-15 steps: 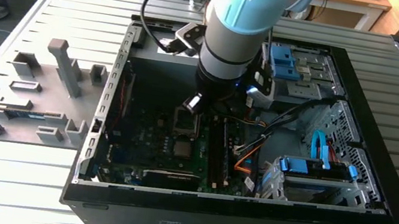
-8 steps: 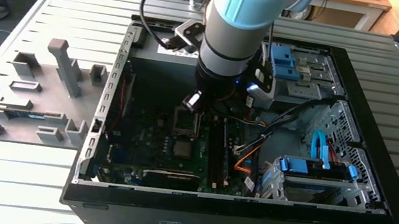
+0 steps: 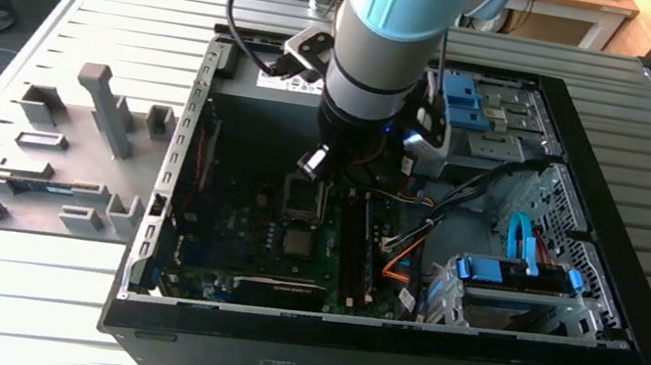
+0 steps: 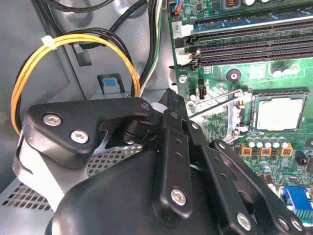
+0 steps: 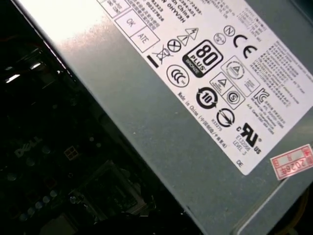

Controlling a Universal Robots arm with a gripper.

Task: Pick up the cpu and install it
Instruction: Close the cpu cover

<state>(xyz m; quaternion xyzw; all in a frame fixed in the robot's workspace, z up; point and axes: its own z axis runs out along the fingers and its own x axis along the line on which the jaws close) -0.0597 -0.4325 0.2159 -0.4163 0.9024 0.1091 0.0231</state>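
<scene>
We see the cpu point(image 4: 278, 113) already lying in its socket, the frame open. The gripper point(image 4: 171, 98) hangs beside it, fingers pressed together, empty (we judge a skewed chip could bend pins when clamped).

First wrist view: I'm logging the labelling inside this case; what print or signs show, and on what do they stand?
White rating label on the grey metal power-supply box: rows of black certification and warning symbols; its fine text lines are too small to read.
Small red-bordered sticker by that label's corner: red characters, too blurred to read.
Dark motherboard beside the box: faint marks, too dim to read.
</scene>
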